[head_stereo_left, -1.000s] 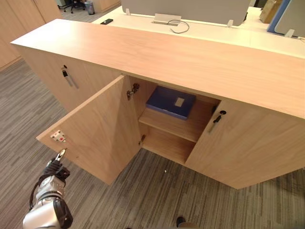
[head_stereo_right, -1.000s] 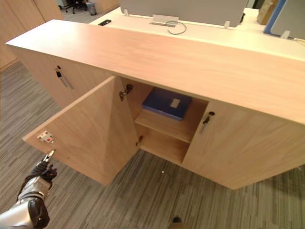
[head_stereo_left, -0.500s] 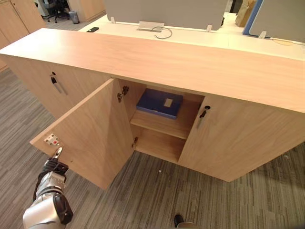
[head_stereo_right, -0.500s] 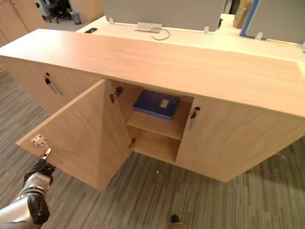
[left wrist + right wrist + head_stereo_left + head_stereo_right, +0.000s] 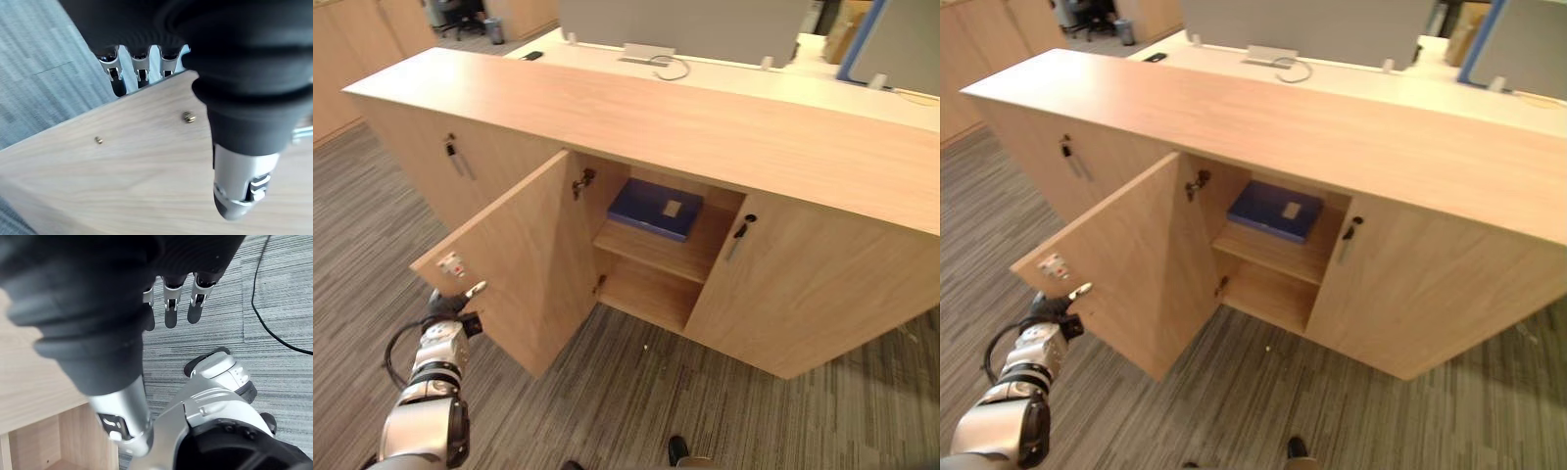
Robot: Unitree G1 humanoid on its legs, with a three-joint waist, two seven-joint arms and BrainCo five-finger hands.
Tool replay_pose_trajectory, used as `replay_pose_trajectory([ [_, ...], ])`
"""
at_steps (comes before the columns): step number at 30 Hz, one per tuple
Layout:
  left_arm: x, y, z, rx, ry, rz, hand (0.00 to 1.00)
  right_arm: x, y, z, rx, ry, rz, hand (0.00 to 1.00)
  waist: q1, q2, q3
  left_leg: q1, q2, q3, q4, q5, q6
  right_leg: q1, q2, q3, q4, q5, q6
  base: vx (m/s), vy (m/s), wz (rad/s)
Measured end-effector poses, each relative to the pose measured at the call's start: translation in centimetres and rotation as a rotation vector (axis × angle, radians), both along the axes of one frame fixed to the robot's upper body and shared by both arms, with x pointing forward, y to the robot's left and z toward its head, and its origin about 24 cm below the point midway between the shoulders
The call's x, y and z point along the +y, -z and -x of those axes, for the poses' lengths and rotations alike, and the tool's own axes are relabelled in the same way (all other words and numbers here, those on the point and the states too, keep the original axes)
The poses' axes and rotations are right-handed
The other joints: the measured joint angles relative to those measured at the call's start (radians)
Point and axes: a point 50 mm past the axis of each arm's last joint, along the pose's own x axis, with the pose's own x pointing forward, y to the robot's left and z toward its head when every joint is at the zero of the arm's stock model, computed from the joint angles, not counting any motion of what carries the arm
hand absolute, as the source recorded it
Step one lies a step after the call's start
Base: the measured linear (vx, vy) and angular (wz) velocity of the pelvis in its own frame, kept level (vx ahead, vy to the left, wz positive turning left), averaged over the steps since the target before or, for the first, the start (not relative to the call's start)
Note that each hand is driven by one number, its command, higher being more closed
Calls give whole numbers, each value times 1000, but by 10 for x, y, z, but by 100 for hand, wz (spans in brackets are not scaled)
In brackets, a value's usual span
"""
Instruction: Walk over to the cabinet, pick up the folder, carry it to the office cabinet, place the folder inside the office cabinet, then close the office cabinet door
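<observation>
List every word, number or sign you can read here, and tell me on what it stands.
Nothing can be read.
Pale label on the blue folder: too small to read.
White sticker with red marks on the open door: too small to read.

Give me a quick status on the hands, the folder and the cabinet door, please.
Left hand at outer edge of open door; right hand open, empty. Blue folder flat on upper shelf. Door not yet shut.

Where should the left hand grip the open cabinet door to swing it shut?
Take the door at its free edge near the white fitting, farthest from the hinge. Come from its outer face, since it hangs wide open; the left hand is at that edge.
</observation>
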Motion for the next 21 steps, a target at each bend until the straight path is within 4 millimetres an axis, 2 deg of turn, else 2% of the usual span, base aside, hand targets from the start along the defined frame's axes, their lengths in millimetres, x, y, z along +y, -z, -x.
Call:
replay_pose_trajectory([
  [1, -3, -7, -1, -23, 39, -59, 0, 1, -1, -3, -11, -17, 3, 0, 0, -10, 0, -6, -8, -4, 0, 2, 1, 0, -11, -5, -1, -15, 5, -87, 8, 64],
  [3, -35, -33, -4, -146, 228, -229, 0, 1, -4, -10, -30, -66, 22, 0, 0, -28, -5, -31, -28, -36, 5, 10, 3, -1, -44, -54, 0, -34, 7, -44, 39, 71],
  [5, -60, -40, -1, -211, 345, -306, 0, 0, -6, -17, -56, -74, 31, 0, 1, -35, -7, -34, -36, -40, 0, 17, 15, 7, -50, -58, -2, -34, 7, -17, 63, 42],
  [6, -95, -45, 2, -279, 507, -374, 0, 2, -7, -24, -77, -99, 29, 0, 1, -50, -17, -39, -57, -45, -1, 11, 22, 7, -69, -57, -2, -34, 7, -9, 80, 27],
  [8, -135, -49, 4, -341, 670, -397, 0, 6, -7, -31, -88, -141, 27, 0, -7, -59, -26, -44, -76, -50, -2, 1, 37, 7, -84, -51, 0, -34, 7, 3, 104, 18],
  [10, -184, -48, 13, -395, 858, -407, 0, 12, -7, -46, -124, -163, 15, 0, -42, -61, -30, -50, -97, -59, -2, -8, 50, -2, -94, -45, 19, -39, 0, 7, 77, 14],
  [11, -201, -45, 17, -403, 934, -404, 0, 15, -7, -51, -136, -163, 9, 0, -53, -62, -31, -51, -103, -62, -2, -10, 52, -4, -94, -44, 32, -40, 0, 4, 26, 11],
  [12, -220, -44, 24, -415, 1025, -404, 0, 17, -5, -54, -137, -162, 3, 0, -63, -65, -33, -53, -110, -65, -3, -14, 48, -10, -95, -41, 35, -50, -11, -1, 10, 12],
  [13, -238, -42, 34, -429, 1125, -390, 0, 19, -3, -54, -128, -158, -4, 0, -72, -75, -45, -61, -125, -61, -2, -26, 31, -23, -118, -38, 35, -58, -16, 30, 68, 0],
  [14, -266, -40, 49, -461, 1268, -350, 0, 20, 0, -55, -116, -155, -4, 0, -74, -76, -59, -90, -119, -71, 67, -31, 67, -39, -133, -31, 35, -60, -12, 40, 54, -19],
  [15, -294, -36, 68, -471, 1411, -294, 0, 21, 2, -54, -99, -154, -8, 0, -76, -66, -62, -86, -109, -42, 75, -60, 80, -29, -114, -5, 26, -61, -13, 53, 56, -35],
  [16, -305, -35, 77, -480, 1471, -267, 0, 23, 2, -56, -101, -162, -10, 0, -75, -63, -69, -82, -112, -33, 55, -63, 78, -31, -111, -3, 30, -62, -15, 36, -13, -49],
  [17, -322, -36, 90, -509, 1550, -220, 0, 27, 3, -60, -104, -182, -16, 0, -78, -43, -70, -83, -102, -22, 18, -61, 74, -51, -76, -8, 71, -59, -10, 42, -14, -36],
  [18, -333, -40, 97, -532, 1596, -184, 0, 32, 6, -60, -94, -181, -32, 0, -100, -48, -75, -89, -100, -13, -4, -100, 7, -70, -40, -21, 120, -64, -17, 71, -16, -16],
  [19, -335, -42, 98, -549, 1611, -179, 0, 38, 7, -59, -91, -175, -47, 0, -110, -102, -81, -95, -126, -13, 69, -114, 50, -64, -79, -20, 93, -100, -59, 70, -31, -24],
  [20, -343, -45, 97, -566, 1611, -144, 0, 33, 6, -60, -93, -181, -28, 0, -103, -89, -62, -113, -42, -79, 348, -210, 105, -52, -68, -14, 67, -80, -14, 93, 4, -51],
  [21, -350, -45, 96, -557, 1626, -118, 0, 21, 6, -59, -78, -183, 10, 0, -98, -43, -50, -112, -8, -102, 379, -288, 63, -13, -34, 1, 21, -71, -9, 54, 26, -74],
])
